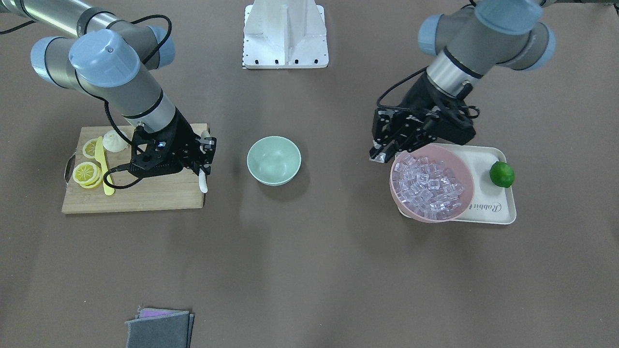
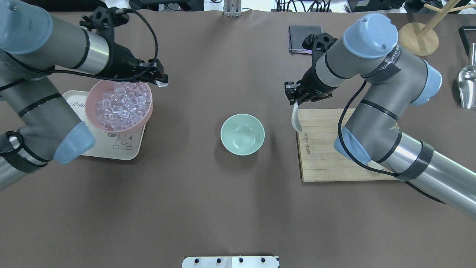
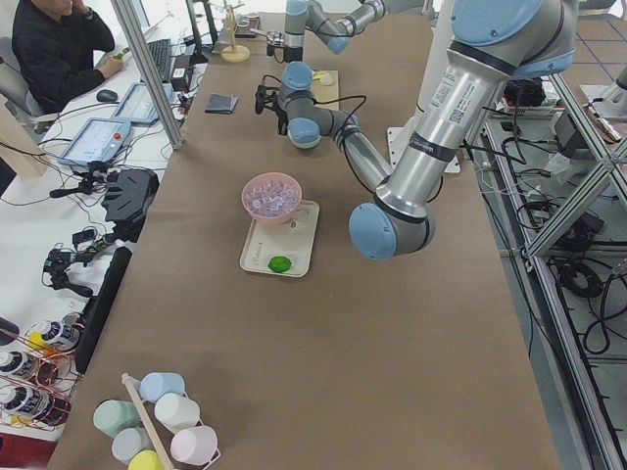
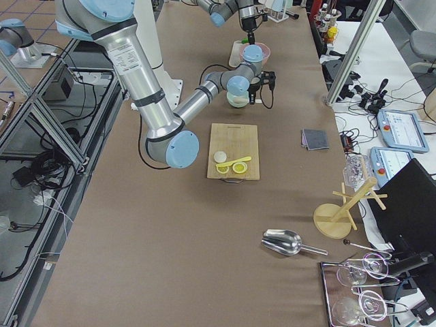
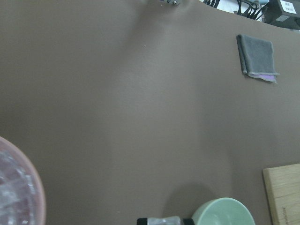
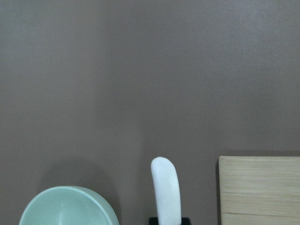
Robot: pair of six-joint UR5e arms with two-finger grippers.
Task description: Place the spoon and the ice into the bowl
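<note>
The mint-green bowl stands empty at the table's middle; it also shows in the front view. My right gripper is shut on the white spoon, which hangs over the cutting board's edge, to the right of the bowl. The spoon also shows in the right wrist view. My left gripper is just beyond the pink bowl's rim, shut on a clear ice cube. The pink bowl holds many ice cubes.
The pink bowl sits on a cream tray with a lime. The wooden cutting board carries lemon slices and a yellow knife. A grey cloth lies near the front edge. A white mount stands at the robot's base.
</note>
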